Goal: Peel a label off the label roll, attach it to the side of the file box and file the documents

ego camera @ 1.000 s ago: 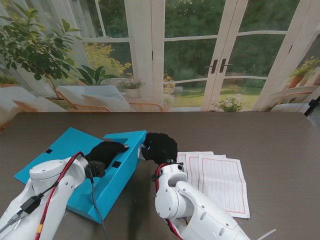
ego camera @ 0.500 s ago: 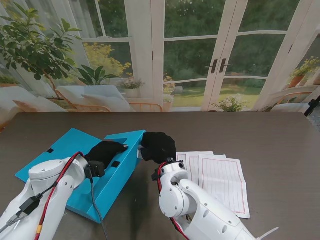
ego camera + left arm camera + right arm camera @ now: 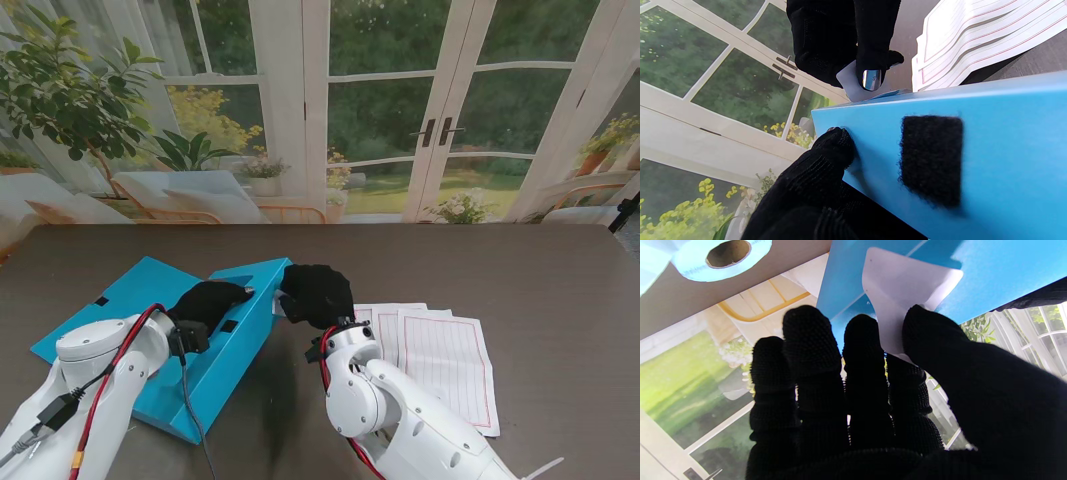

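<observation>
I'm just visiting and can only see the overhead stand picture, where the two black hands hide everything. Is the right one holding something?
Observer: Yes. The right wrist view shows the right hand pinching a white label against the blue file box.
Operator: Is it stuck flat?
Observer: Not yet; it looks curled, partly off the box.
Operator: And the left hand?
Observer: The left hand grips the box's edge; a fingertip presses the box beside a black fastener patch.
</observation>
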{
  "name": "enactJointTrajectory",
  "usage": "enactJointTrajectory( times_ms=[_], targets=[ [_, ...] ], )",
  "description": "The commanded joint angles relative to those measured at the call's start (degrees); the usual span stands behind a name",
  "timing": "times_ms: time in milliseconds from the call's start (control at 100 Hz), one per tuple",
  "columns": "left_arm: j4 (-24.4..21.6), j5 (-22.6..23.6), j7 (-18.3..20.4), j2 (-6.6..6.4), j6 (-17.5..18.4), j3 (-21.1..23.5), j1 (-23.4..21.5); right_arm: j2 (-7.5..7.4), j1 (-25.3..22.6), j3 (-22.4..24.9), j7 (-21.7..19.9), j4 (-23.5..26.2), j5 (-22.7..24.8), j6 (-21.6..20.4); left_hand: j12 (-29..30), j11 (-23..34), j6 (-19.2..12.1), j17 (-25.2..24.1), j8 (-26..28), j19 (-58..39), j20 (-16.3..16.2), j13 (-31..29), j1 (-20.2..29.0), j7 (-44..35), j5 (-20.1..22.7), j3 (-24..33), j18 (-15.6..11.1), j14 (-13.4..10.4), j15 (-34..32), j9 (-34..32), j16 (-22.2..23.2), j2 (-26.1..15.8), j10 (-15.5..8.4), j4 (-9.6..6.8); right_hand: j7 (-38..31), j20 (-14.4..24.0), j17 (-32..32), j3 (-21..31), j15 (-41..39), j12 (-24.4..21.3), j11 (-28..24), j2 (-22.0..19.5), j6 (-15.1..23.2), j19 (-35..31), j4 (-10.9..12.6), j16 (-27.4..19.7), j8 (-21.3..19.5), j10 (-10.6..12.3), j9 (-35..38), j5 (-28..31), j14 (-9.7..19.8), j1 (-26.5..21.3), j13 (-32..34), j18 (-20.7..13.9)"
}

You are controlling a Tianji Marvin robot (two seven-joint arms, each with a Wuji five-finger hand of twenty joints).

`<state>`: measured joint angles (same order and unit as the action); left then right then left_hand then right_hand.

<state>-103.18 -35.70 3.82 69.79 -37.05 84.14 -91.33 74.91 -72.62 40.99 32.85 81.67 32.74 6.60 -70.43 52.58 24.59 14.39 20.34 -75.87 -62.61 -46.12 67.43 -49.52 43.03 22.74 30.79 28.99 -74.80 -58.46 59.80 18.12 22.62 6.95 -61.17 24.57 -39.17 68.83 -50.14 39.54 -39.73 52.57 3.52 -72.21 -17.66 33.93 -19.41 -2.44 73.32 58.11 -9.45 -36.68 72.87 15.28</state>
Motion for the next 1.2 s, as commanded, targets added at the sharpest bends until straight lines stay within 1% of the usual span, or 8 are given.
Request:
enactJointTrajectory(
  times_ms=[0, 290, 590, 1190],
  targets=[
    [-0.56, -0.08, 0.65, 0.40, -0.09, 0.09, -0.24, -0.15, -0.48, 0.22, -0.68, 0.44, 0.08, -1.23, -0.90, 1.88, -3.76, -2.58, 0.14, -0.94, -1.49, -2.19, 6.54, -3.47, 1.55, 5.69, -3.38, 6.20, -2.48, -1.78, 0.73, -2.66, -0.55, -2.26, -5.26, -0.73, 2.87, 5.15, 0.30, 0.68, 0.00, -6.68, 10.78, -1.63, 1.81, 0.76, -3.72, 1.05, 1.88, 4.14, -0.02, -5.66, 1.67, -1.67],
    [-1.06, -0.24, -0.11, 0.57, -0.54, 0.14, -0.43, -0.28, -0.61, 0.51, -0.12, -0.63, 0.12, -3.69, -0.87, 1.85, -3.71, -2.55, 0.11, -0.96, -1.49, -2.15, 6.54, -3.43, 1.52, 5.71, -3.41, 6.20, -2.45, -1.78, 0.72, -2.70, -0.46, -2.28, -5.17, -0.74, 2.82, 5.18, 0.29, 0.88, -0.06, -6.97, 10.57, -1.44, 1.71, 0.84, -4.03, 0.95, 1.67, 4.06, -0.11, -5.85, 1.67, -1.96],
    [-0.96, -0.08, 0.18, 0.50, -0.57, 0.13, -0.39, -0.22, -0.54, 0.52, 0.71, -1.54, 0.11, -6.38, -0.89, 1.88, -3.65, -2.60, 0.07, -0.91, -1.46, -2.12, 6.54, -3.38, 1.49, 5.72, -3.40, 6.08, -2.48, -1.75, 0.72, -2.70, -0.48, -2.30, -5.44, -0.69, 2.82, 5.01, 0.56, 0.93, -0.03, -7.24, 10.67, -1.41, 1.77, 0.80, -4.56, 0.97, 1.53, 3.63, -0.09, -6.14, 1.65, -1.97],
    [-1.14, -0.08, -0.18, 0.57, -0.61, 0.19, -0.46, -0.33, 0.00, 0.68, 1.10, -3.50, -0.20, -12.17, -0.89, 1.87, -3.66, -2.55, 0.11, -0.95, -1.46, -2.14, 6.54, -3.42, 1.52, 5.66, -3.42, 6.14, -2.47, -1.67, 0.70, -2.75, -0.51, -2.28, -5.55, -0.63, 3.13, 4.74, 0.81, 1.14, -0.02, -7.58, 10.85, -1.01, 1.78, 0.86, -4.69, 1.00, 1.15, 3.41, -0.15, -6.36, 1.59, -1.96]
  ],
)
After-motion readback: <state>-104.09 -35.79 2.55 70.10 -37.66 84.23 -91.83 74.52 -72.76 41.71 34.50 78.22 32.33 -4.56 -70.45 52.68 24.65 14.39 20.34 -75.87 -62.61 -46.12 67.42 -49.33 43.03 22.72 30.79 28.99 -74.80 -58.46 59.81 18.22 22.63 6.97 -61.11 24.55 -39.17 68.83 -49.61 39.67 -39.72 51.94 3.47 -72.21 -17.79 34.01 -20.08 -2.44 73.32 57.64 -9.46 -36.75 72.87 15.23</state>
